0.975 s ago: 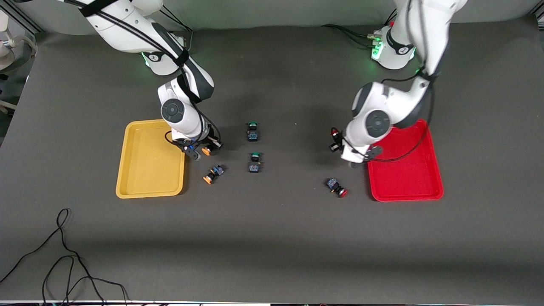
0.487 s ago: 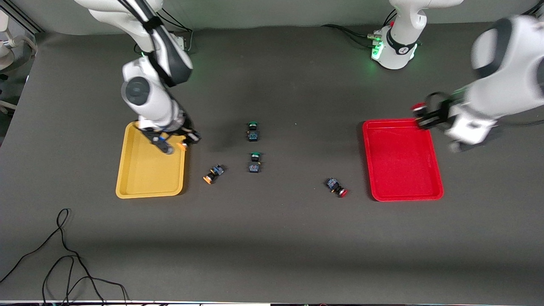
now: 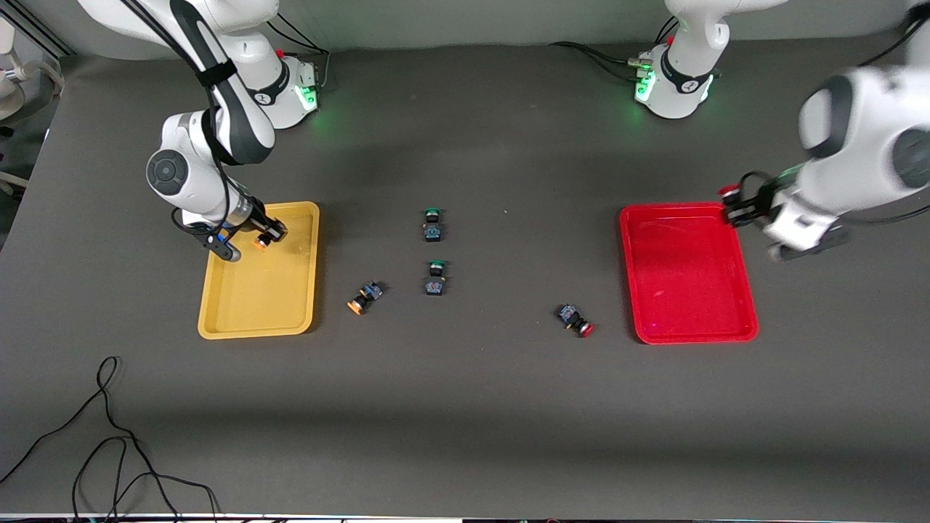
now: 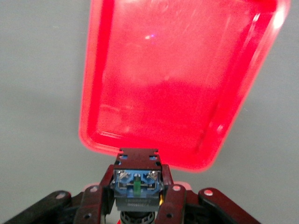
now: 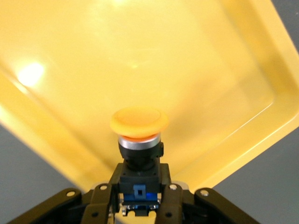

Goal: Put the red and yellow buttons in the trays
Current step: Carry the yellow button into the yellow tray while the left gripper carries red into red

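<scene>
Buttons ride in both pincers above their trays. One yellow-capped button (image 5: 139, 140) is gripped in the right pincer (image 3: 247, 240), over the yellow tray (image 3: 290, 319) near the rim closest to the robot bases. A red-capped button (image 3: 729, 192) is clamped in the left pincer (image 3: 741, 207), over the red tray's (image 3: 690, 334) corner toward the left arm's base.

A second yellow-capped button (image 3: 363, 297) lies on its side on the tabletop (image 3: 465, 407), just beside the yellow tray. A second red-capped button (image 3: 575, 320) lies near the red tray's corner closest to the front camera.

Two green-capped buttons (image 3: 433, 224) (image 3: 435, 279) stand between the trays, apart from both. Both tray floors are bare, and open tabletop surrounds each loose button. A black cable (image 3: 109, 450) curls at the tabletop's edge nearest the front camera.
</scene>
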